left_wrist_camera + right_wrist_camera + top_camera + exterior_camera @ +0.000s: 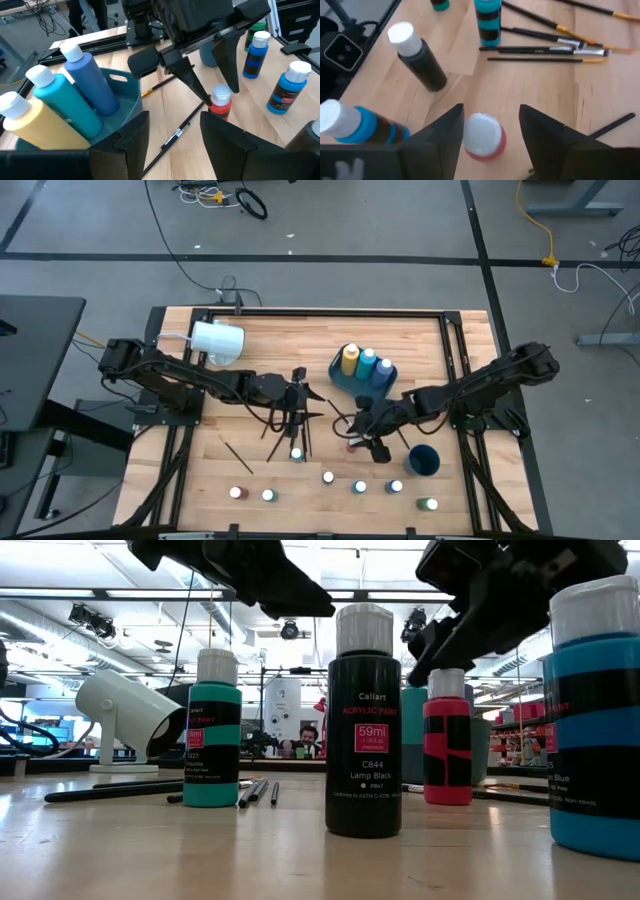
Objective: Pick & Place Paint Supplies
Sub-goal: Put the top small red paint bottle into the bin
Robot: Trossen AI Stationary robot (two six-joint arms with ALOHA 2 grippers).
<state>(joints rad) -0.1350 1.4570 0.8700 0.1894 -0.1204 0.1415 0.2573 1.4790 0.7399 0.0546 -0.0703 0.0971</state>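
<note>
**Right gripper poised over the red bottle**

Here the right gripper (490, 135) hung directly above the red paint bottle (484, 136), its fingers spread wide with the pale cap between them and, as far as the wrist view showed, not touching it. The bottle stood upright on the wooden table (200, 465), just left of the dark blue cup (424, 460) and near the blue tray (345, 380) holding the yellow bottle (349, 359) and two taller blue ones. The black bottle (364, 720) and the teal bottle (211, 730) stood nearer the front edge, in a loose row with other small bottles. The brushes (545, 47) lay scattered flat left of the red bottle. The left gripper (298, 393) hovered over those brushes, fingers parted and empty. The white cylinder stood on its stand at the far left.
</note>
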